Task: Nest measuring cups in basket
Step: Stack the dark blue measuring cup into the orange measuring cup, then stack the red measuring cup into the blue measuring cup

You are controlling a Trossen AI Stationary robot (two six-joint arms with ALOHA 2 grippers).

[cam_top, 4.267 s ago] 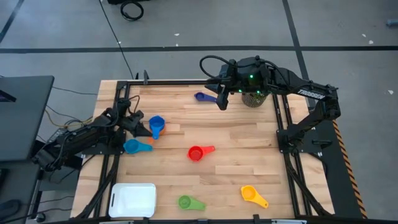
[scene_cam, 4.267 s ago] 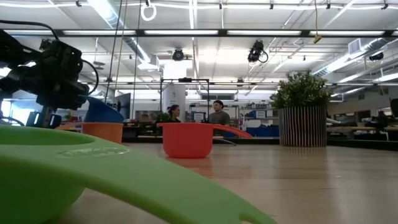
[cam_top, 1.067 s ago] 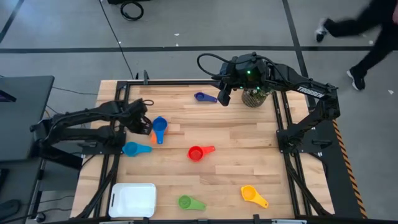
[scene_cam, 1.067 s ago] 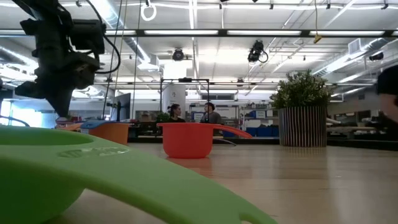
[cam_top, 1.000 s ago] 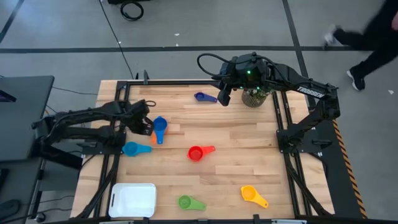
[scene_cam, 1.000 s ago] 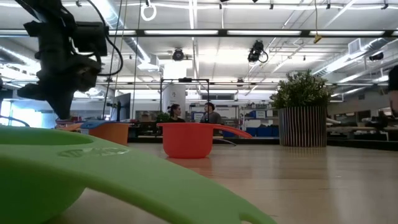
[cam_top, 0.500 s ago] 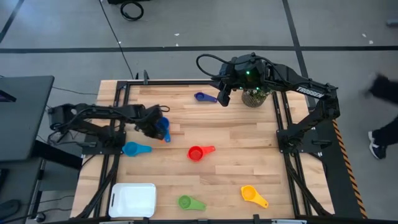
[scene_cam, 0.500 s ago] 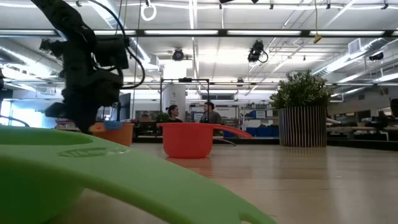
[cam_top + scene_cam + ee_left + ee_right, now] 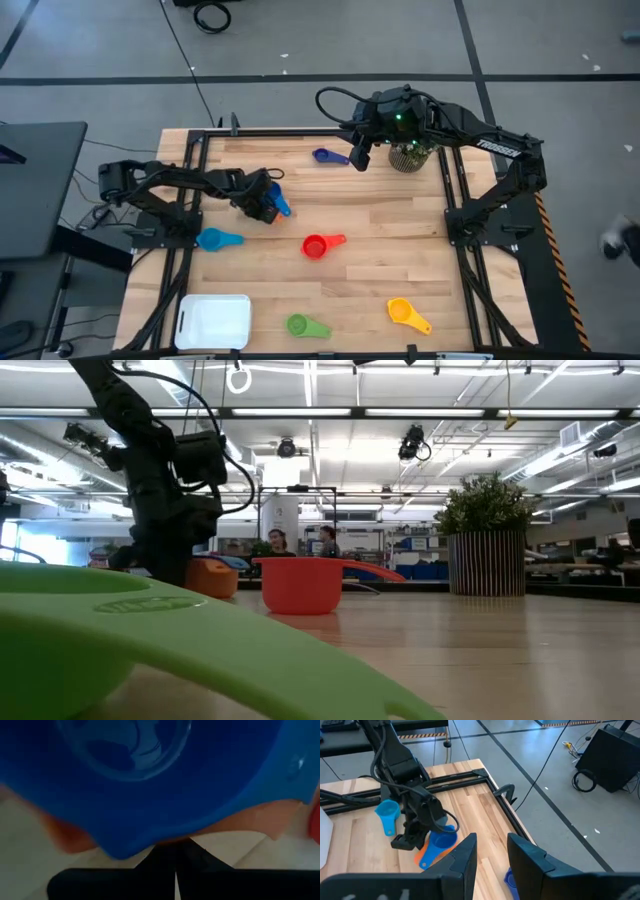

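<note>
Left gripper fingers closed; right gripper fingers parted.

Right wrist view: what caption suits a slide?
Left claw pushes stacked blue cup and orange cup; another blue cup lies beyond.

Wooden counter bearing white basket, potted plant, and scattered red, green, yellow, navy, light-blue cups.

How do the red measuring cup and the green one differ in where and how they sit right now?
The red cup sits mid-table, away from the basket; the green cup sits near the table's front edge, just right of the basket. The red cup's handle points right and slightly toward the far edge; the green cup's points right and slightly toward the front. Both rest open side up on the wood, untouched by either gripper.
</note>
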